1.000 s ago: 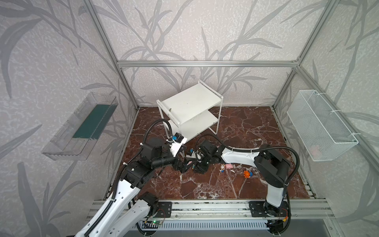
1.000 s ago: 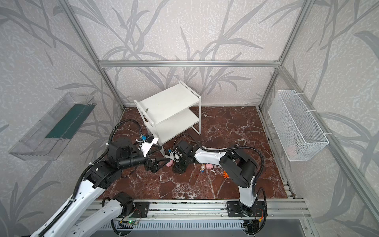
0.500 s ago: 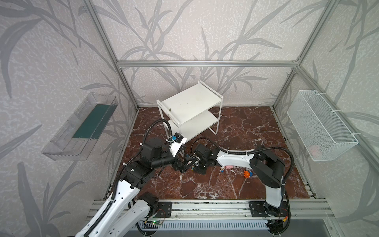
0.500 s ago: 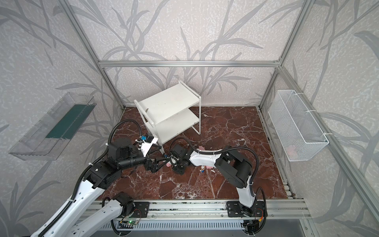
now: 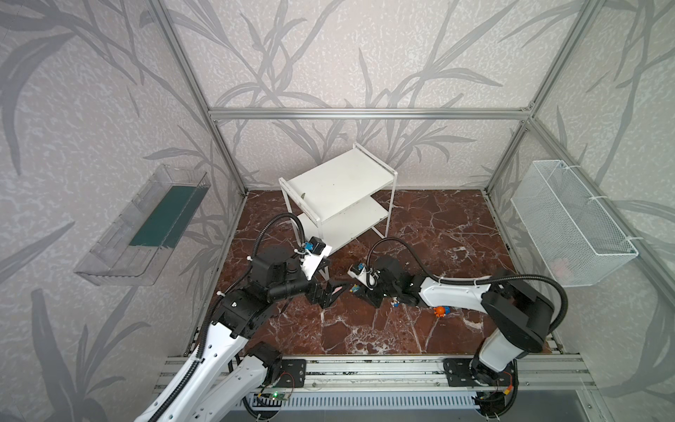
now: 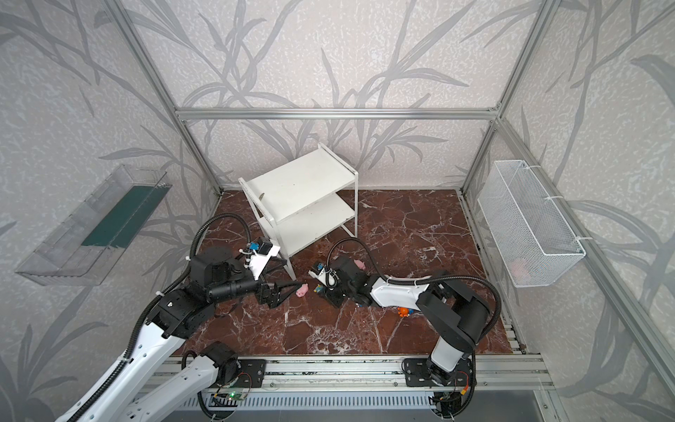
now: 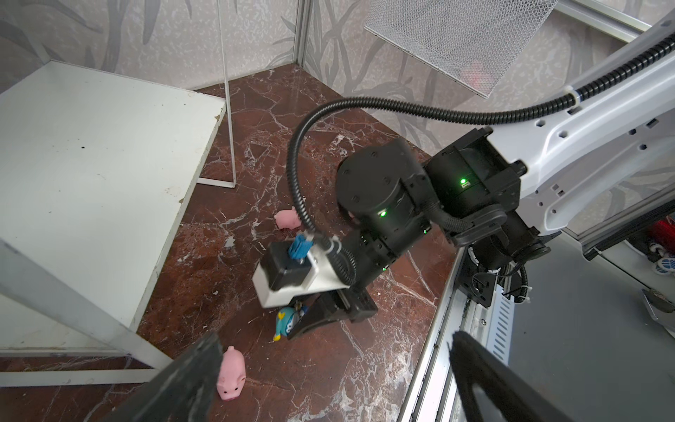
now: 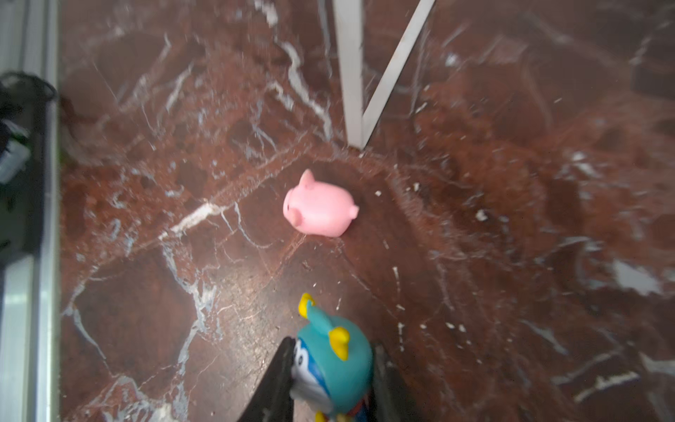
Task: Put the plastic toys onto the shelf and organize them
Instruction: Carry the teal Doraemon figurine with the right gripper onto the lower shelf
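Note:
My right gripper [image 8: 330, 369] is shut on a teal-blue figurine [image 8: 334, 360] with yellow ears, low at the floor. In a top view the figurine [image 6: 319, 289] sits at the right gripper [image 6: 324, 290]. A pink pig [image 8: 317, 210] lies just ahead of it, near a shelf leg. My left gripper [image 7: 336, 341] is open, and this pig [image 7: 231, 374] lies on the floor well below its fingers [image 7: 182, 383]. A second pig [image 7: 286, 219] lies behind the right wrist. An orange figurine [image 5: 441, 310] lies under the right arm. The white two-tier shelf [image 5: 339, 186] stands at the back with both boards bare.
A white wire basket [image 5: 569, 223] hangs on the right wall and a clear plastic bin [image 5: 142, 226] on the left wall. The shelf's thin legs [image 8: 352, 73] stand close to both grippers. A metal rail [image 5: 365, 369] runs along the front edge.
My right gripper's jaws have closed on the blue figurine. The left arm has stayed in place with its jaws wide.

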`<state>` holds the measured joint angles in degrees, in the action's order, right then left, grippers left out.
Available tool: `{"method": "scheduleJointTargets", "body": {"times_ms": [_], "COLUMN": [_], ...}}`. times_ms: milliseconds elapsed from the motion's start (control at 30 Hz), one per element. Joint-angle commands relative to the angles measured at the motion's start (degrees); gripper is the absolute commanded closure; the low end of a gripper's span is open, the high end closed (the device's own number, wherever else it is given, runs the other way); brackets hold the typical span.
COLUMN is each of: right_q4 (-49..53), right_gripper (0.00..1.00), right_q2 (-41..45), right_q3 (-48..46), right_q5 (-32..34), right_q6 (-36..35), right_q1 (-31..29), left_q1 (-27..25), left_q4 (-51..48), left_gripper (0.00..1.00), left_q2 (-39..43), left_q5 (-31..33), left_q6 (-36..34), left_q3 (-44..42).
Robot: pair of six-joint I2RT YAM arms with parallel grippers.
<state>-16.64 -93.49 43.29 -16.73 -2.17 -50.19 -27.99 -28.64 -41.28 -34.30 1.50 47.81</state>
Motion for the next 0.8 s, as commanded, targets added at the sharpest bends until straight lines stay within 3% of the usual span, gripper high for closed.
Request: {"method": "scheduleJointTargets", "body": {"times_ms": [0, 167, 367, 433, 633, 767], "right_q4": [-20.34, -35.09, -55.60, -57.88, -59.82, -56.95], "right_gripper": [0.81, 0.81, 0.82, 0.82, 0.82, 0.82], "right_q2": [2.69, 1.39, -8.69, -12.61, -20.97, -23.24], "right_q3": [-2.36, -1.80, 3.64, 7.68, 15.97, 18.91], "right_q5": [-3.61, -8.22, -12.14, -13.73, -14.73, -15.12], "right_q6": [4.45, 8.75, 17.60, 21.37, 23.71, 23.09], "right_q1": [1.18, 4.28, 7.05, 8.06, 8.27, 8.19], "left_q1": [0.13, 0.15, 0.15, 0.13, 0.13, 0.17], "left_q4": [0.61, 0.52, 0.52, 0.43, 0.35, -0.47], "left_gripper": [0.01, 0.01, 0.01, 0.01, 0.01, 0.01], "left_q2": [0.50, 0.80, 0.85, 0.93, 1.55, 2.08], "left_q5": [0.38, 0.84, 1.06, 1.14, 2.73, 10.71], "left_q6": [-1.06, -1.15, -1.15, -1.15, -1.24, -1.32], "left_q3": [-0.64, -0.71, -0.72, -0.71, -0.93, -0.67]}}
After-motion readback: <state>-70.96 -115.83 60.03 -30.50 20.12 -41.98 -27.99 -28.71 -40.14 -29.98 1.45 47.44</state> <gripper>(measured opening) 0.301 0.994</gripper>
